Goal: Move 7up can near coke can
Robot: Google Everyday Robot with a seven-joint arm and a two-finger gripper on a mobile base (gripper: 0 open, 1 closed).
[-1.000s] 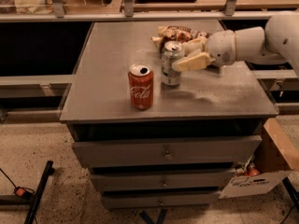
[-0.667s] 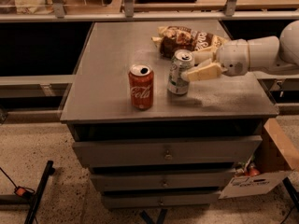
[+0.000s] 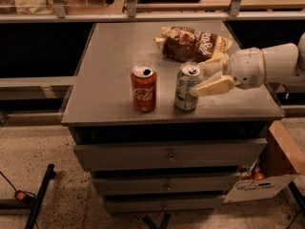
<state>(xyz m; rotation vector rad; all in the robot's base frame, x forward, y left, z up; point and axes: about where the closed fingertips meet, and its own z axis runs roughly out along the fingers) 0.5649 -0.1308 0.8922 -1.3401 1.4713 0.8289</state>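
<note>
The hand is reaching in from the right over the front right part of the table, at the end of a white arm that is coming in from the right edge of the camera view. Its two pale fingers are pointing left and closing on the 7up can, one finger lying across the can's front right side and the other sitting behind its upper right edge, so the can is being gripped between them.

The 7up can is standing upright on the table near the front edge, its silver top showing the opening. The coke can is standing upright just to its left, near it but with a clear strip of table showing between the two, and it is sitting about as close to the front edge. Nothing is touching the coke can.

A brown and cream chip bag is lying flat on the table behind the two cans, toward the back right, just beyond the hand. Under the tabletop, three grey drawers are sitting shut, one below the other. A cardboard box is resting on the speckled floor at the table's lower right.
</note>
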